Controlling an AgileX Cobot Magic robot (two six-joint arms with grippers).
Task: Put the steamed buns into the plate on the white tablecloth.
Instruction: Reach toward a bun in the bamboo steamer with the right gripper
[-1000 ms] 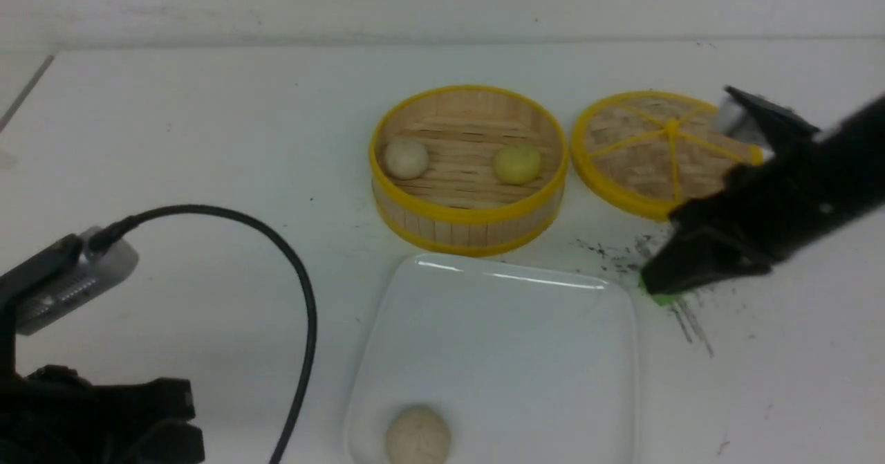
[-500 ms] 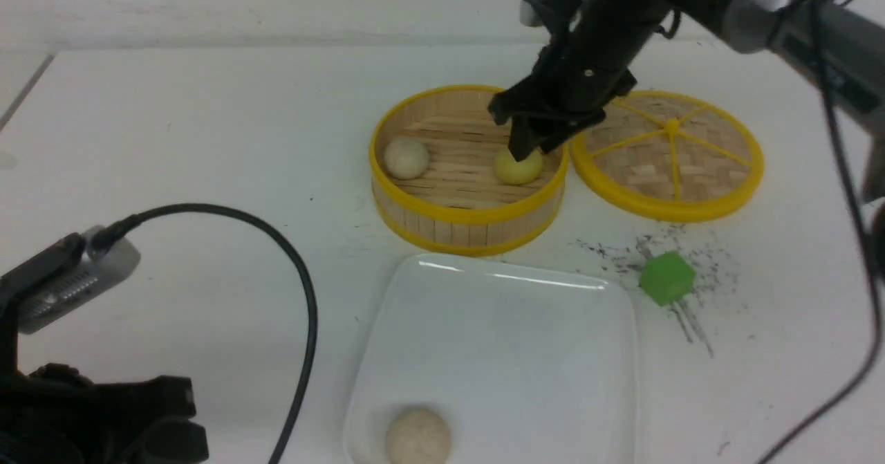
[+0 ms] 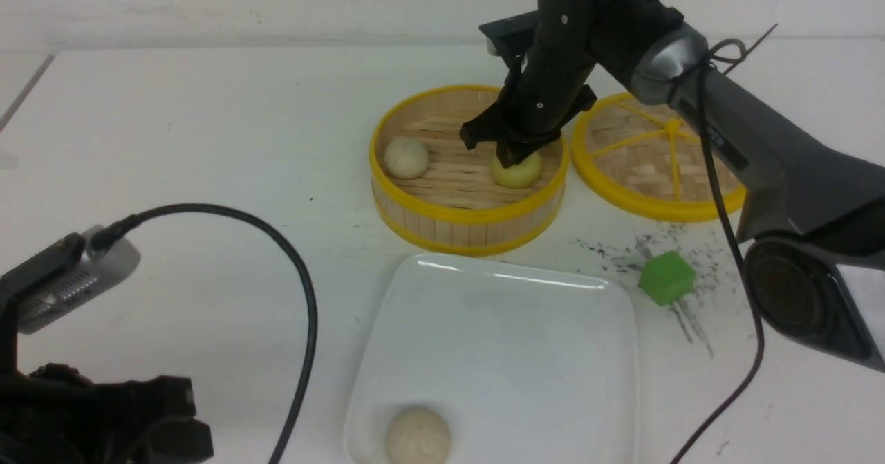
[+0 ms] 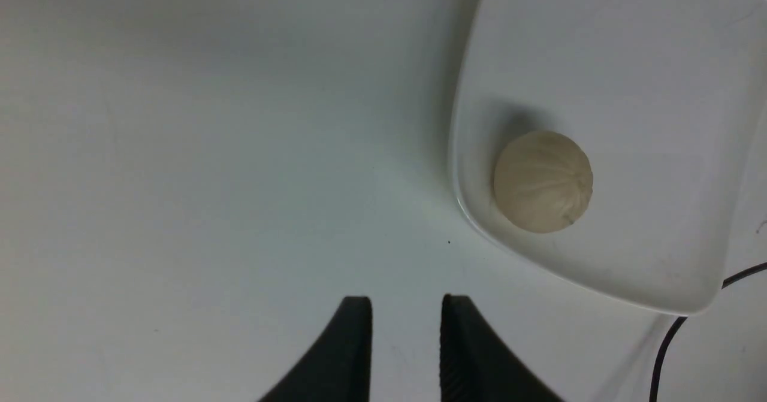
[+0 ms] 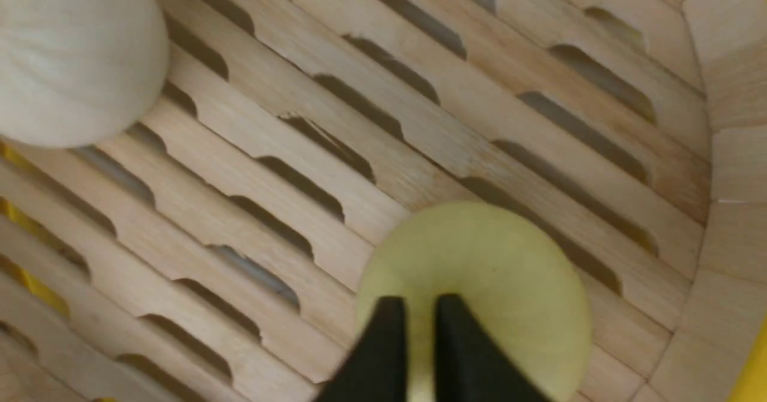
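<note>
My right gripper (image 3: 510, 154) reaches down into the round bamboo basket (image 3: 470, 232). Its jaws are nearly together, with the tips right over the pale yellow bun (image 3: 517, 171). In the right wrist view the gripper (image 5: 419, 299) sits above that bun (image 5: 515, 270), and an off-white bun (image 5: 72, 54) lies apart. That off-white bun (image 3: 406, 158) is in the basket's left part. A beige bun (image 3: 417, 436) lies in the near-left corner of the white plate (image 3: 539, 353). My left gripper (image 4: 406, 300) is empty over the white tablecloth (image 4: 180, 180), beside the plate (image 4: 659, 60) and its bun (image 4: 543, 181).
The flat woven yellow-rimmed lid (image 3: 657, 166) lies right of the basket. A small green cube (image 3: 666, 278) sits on scribble marks right of the plate. My left arm's cable (image 3: 297, 291) arcs over the cloth at the left. The right arm's cable (image 3: 747, 353) hangs at the right.
My right arm has swung from near the green cube up and left into the basket and lowered onto the yellow bun. The left arm has not moved.
</note>
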